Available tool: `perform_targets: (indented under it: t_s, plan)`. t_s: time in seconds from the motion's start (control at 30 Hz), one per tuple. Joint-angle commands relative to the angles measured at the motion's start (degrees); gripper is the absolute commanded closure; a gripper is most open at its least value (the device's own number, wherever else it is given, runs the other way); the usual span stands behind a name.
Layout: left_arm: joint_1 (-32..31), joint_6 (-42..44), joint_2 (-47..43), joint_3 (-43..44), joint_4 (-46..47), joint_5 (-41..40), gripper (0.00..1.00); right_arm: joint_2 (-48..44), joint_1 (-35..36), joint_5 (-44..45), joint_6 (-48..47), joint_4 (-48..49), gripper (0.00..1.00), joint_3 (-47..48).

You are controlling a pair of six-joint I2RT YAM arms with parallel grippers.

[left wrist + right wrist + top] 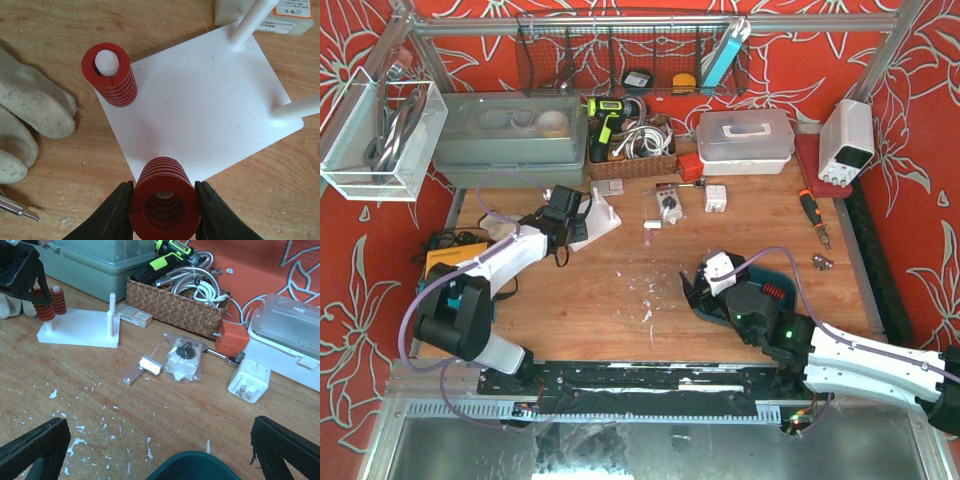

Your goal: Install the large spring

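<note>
Coils of the large red spring [162, 195] look stiff and weighty; the left gripper [165, 206] is letting go of its sides at bottom centre, over a corner of the white base [200, 110]; the right gripper [160, 445] hangs open.

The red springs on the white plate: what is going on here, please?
The left gripper is opening around a large red spring, letting it go at the near corner of the white peg plate. The right wrist view shows bare peg below it, so it is not seated yet. A second red spring already sits on a neighbouring peg; two pegs are bare. The right gripper is open, holding nothing.
</note>
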Motion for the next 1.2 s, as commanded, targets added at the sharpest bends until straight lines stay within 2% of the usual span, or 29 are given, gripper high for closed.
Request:
perform_targets:
  t_s: [0.0,0.13,0.3,0.47,0.5,0.57,0.6,0.7,0.77,0.93,1.03,1.17]
  plan:
    - [0.43,0.10,-0.37,0.11,2.54,0.33,0.64,1.13,-0.23,2.04,0.68,0.27,0.01,-0.31]
    - [0.43,0.30,-1.95,0.53,2.26,1.65,0.58,1.73,-0.29,2.83,1.61,0.13,0.01,-0.20]
    - [0.43,-0.29,-6.21,0.26,2.48,3.47,0.42,1.98,-0.64,4.69,3.38,-0.92,0.01,0.01]
    - [0.19,-0.97,-13.23,-3.25,6.58,8.71,0.30,0.84,-2.32,8.27,14.38,-9.01,0.01,1.91]
    - [-0.14,-0.99,-15.11,-4.91,8.90,10.66,0.24,0.54,-3.12,9.07,17.92,-12.05,0.01,2.67]
    - [-1.05,-1.13,-18.75,-8.36,13.79,14.11,0.05,0.61,-5.19,9.47,27.31,-19.59,0.01,5.11]
    - [-1.79,-1.43,-20.53,-10.06,16.07,15.08,0.00,1.00,-6.38,8.69,30.30,-23.33,0.01,6.52]
    - [-5.41,-2.39,-23.97,-14.25,20.95,16.50,0.00,2.91,-11.39,5.16,39.03,-34.99,0.01,11.04]
    - [-9.42,-1.81,-25.01,-16.35,23.63,16.00,0.00,3.67,-15.46,1.84,43.48,-38.70,0.01,12.74]
    - [-20.59,1.89,-24.49,-19.66,28.27,11.26,0.00,3.18,-19.72,-0.06,53.18,-44.38,0.02,13.91]
    - [-23.54,3.36,-23.88,-21.55,30.31,9.21,0.00,3.06,-21.69,1.88,49.98,-42.57,0.04,13.39]
    - [-25.21,5.31,-23.19,-26.04,35.52,9.79,0.00,3.65,-23.49,2.01,28.91,-32.80,0.05,10.01]
